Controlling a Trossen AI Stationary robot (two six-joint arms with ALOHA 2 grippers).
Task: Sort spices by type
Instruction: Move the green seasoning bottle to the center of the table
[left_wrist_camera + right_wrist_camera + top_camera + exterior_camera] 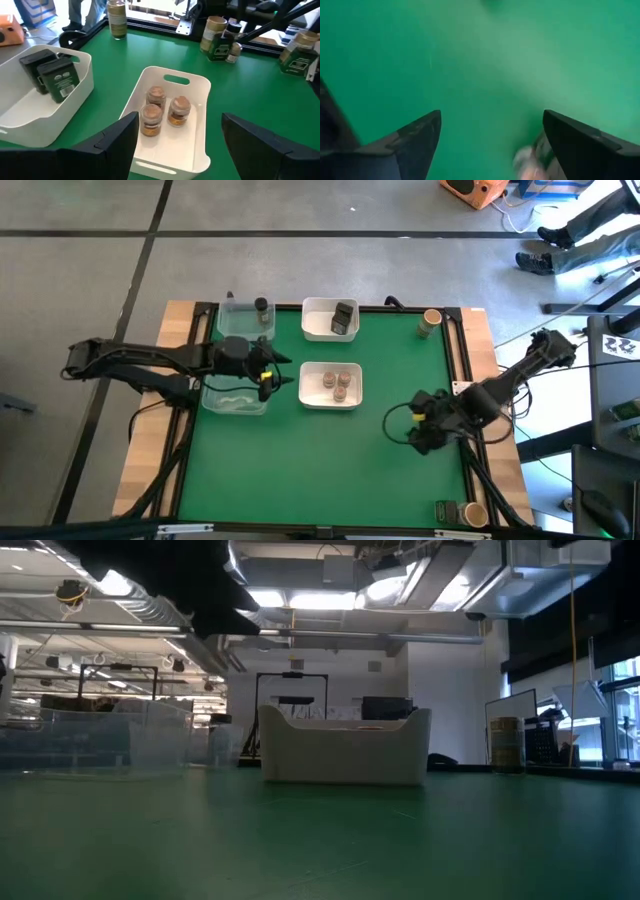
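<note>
my right jaws [418, 430] hang well above the green table [330, 470] at the lower right of the high view, spread wide and holding nothing. in my right wrist view a small blurred thing [532, 162] sits at the bottom edge, close by one finger — i cannot tell what it is. my left jaws [283, 372] wait at centre left, above the clear tub [236, 397], also wide apart and empty.

where the spices lie: three small brown jars [335, 384] share the white tray in the middle [330, 402]; the dark boxy tins [344, 317] are in the white tray at the top [316, 330]; one dark cylinder [262, 307] stands in the clear tub at top left [233, 316]. still loose are a tan-topped jar at the top right corner [431, 321], another with a dark tin and small jars on the right side, hidden under my right gripper in the high view, and a tan-topped jar [474, 513] with a dark tin [446, 510] just beside it at the bottom right edge.

my guess is that the next pick is one of those loose ones on my right. to do it well i should square my fingers either side of one container only — the pair at the bottom edge stand close, so i come down on the outer faces, not between them. i close at mid-height so the jar does not tip, lift straight, and keep clear of the frame rail beside them.
</note>
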